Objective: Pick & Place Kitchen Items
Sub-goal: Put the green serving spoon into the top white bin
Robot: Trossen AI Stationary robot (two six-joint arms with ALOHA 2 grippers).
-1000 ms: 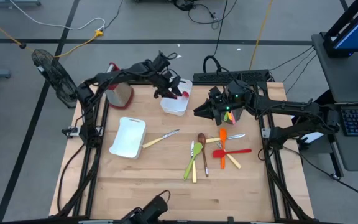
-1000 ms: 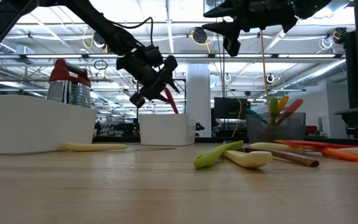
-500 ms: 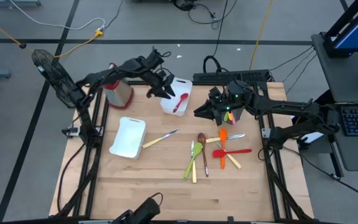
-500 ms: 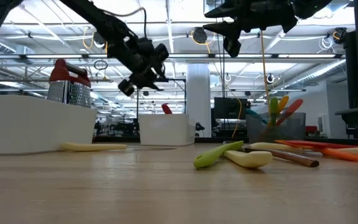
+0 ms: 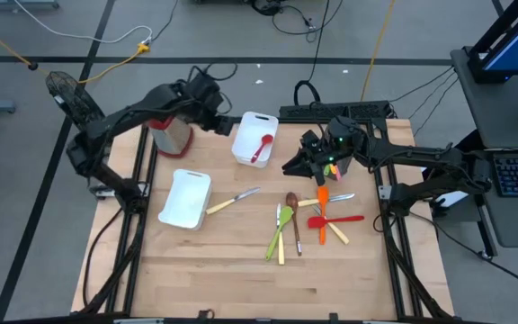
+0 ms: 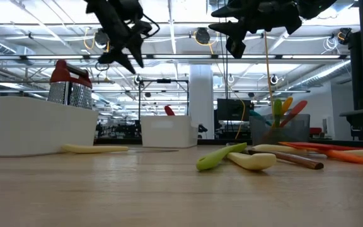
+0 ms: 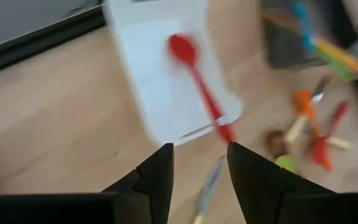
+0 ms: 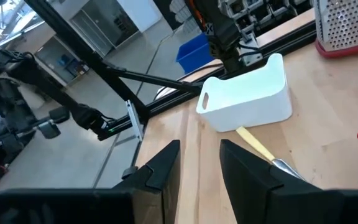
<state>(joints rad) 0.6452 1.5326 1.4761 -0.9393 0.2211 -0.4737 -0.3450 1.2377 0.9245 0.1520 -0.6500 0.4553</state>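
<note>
A red spoon [image 5: 261, 149] lies slanted in the far white tray [image 5: 245, 135], its handle end [image 7: 227, 132] over the tray's near rim. My left gripper [image 5: 218, 118] hangs open high above the table, left of that tray, with nothing between its fingers [image 7: 199, 149]. My right gripper [image 5: 287, 166] hovers open and nearly level, right of the tray, above the table [image 8: 201, 152]. Below it several utensils lie on the wood: a green spatula [image 5: 275, 238], a brown wooden spoon [image 5: 292, 214], an orange one [image 5: 322, 205], a red one [image 5: 342, 219] and a cream-handled knife [image 5: 232, 201].
A second white tray [image 5: 185, 198] stands at the table's left. A metal grater with a red top [image 5: 171, 133] stands at the far left corner, under my left arm. A holder with upright utensils [image 6: 282, 123] stands at the far right. The near half of the table is bare wood.
My left gripper has let go of the red spoon, which has dropped into the far white tray and lies there. The gripper has then risen and drawn back toward the table's left edge, rolling as it went. My right arm has kept still.
</note>
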